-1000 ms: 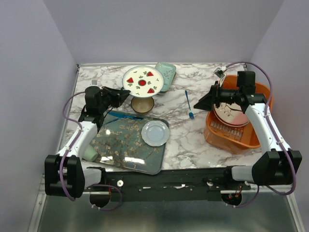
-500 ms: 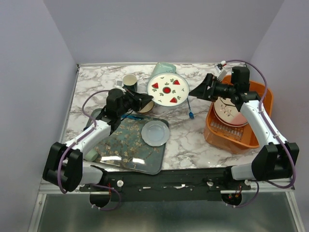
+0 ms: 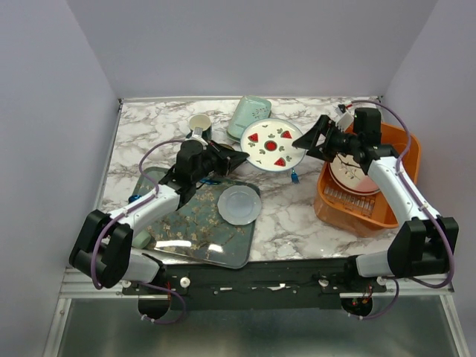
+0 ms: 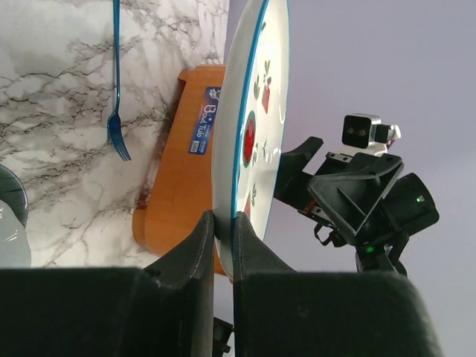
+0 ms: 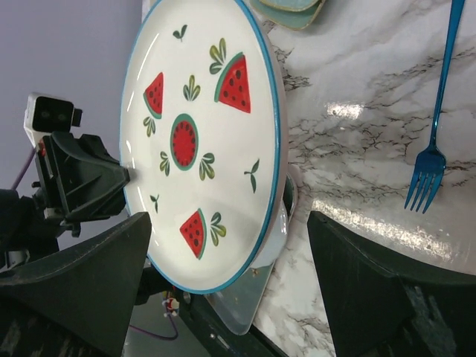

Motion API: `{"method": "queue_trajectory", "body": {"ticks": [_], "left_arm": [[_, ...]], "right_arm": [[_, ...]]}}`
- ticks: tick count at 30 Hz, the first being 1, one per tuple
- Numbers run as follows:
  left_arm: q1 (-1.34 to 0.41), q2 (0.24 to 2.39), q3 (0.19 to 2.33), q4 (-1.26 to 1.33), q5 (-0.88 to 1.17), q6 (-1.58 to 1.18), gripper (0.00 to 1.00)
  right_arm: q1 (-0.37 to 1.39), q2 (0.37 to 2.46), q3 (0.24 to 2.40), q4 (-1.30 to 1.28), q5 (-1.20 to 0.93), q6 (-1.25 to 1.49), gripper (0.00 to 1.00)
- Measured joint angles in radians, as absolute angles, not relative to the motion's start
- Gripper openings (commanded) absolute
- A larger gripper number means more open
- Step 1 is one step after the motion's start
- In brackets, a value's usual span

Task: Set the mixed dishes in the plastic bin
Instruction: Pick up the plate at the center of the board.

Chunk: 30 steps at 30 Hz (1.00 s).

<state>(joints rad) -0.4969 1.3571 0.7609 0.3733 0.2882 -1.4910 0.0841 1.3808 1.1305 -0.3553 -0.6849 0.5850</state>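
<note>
Rightward swings the white plate, rim clamped in left jaws; right jaws gape at its 3 o'clock, probably for a handover.

A blue sticker sits on the outer wall of the orange bin, which stands at the right edge of the worktop. Its slanted white letters appear to read "Bus Tub", running sideways in the left wrist view. A line of smaller print runs beside the name, too small to make out. Nothing else legible shows in any view.
</note>
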Motion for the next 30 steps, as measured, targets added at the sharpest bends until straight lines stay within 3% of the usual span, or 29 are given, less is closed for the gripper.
{"method": "queue_trajectory", "body": {"ticks": [7, 20, 30], "left_arm": [[-0.521, 1.357, 0.761, 0.397, 0.281, -1.494, 0.0], [-0.542, 1.366, 0.763, 0.403, 0.28, -1.494, 0.0], [-0.548, 1.374, 0.778, 0.426, 0.28, -1.492, 0.0]], "right_arm": [[0.084, 1.387, 1.118, -0.351, -0.67, 0.606, 0.89], [0.084, 1.374, 1.081, -0.307, -0.67, 0.638, 0.62], [0.041, 1.347, 1.058, -0.259, -0.699, 0.669, 0.13]]}}
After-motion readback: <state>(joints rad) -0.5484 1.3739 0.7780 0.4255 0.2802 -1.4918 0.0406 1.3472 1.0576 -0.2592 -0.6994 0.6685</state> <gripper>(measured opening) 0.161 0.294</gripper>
